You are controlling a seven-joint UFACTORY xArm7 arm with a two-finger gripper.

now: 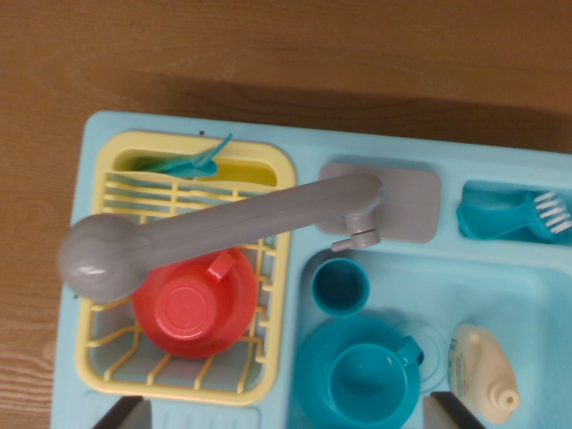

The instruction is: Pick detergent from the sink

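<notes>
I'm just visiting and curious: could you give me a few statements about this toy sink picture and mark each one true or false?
1. The detergent bottle lies in the sink basin. True.
2. The faucet points over the basin. False: its spout reaches over the yellow rack.
3. A red cup sits in the rack. True.
4. The brush lies inside the rack. False: it rests in a small compartment at the wrist view's upper right.
5. The gripper is holding the bottle. False: only dark finger tips show at the bottom edge, apart from the bottle.
</notes>
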